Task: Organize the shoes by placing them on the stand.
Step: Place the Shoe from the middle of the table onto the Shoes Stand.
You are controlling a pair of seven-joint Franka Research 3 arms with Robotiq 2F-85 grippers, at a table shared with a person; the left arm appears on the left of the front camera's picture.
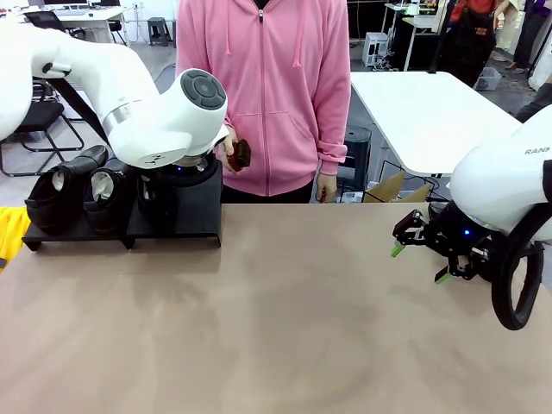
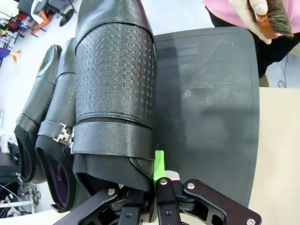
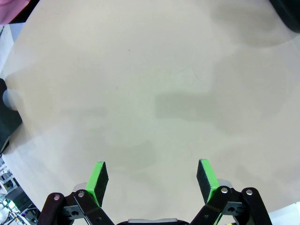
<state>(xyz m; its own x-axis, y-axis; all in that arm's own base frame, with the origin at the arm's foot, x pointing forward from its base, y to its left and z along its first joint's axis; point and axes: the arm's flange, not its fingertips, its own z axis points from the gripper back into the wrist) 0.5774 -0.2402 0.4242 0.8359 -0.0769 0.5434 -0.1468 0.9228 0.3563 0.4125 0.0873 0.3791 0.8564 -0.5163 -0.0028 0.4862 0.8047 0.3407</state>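
Left tool [image 2: 149, 171] clamps a shoe [image 2: 115, 79] by its heel rim, seemingly resting on the stand [image 2: 211, 108] at the far-left corner of the table [image 1: 276, 328]; seat it flat before releasing. Right tool [image 3: 152, 176] gapes, idle.

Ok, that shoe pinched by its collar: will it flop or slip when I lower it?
Likely stiff: the shoe holds its shape though the jaws of the left gripper pinch only its collar. Glossy leather may slip. Long and low, probably won't tip.
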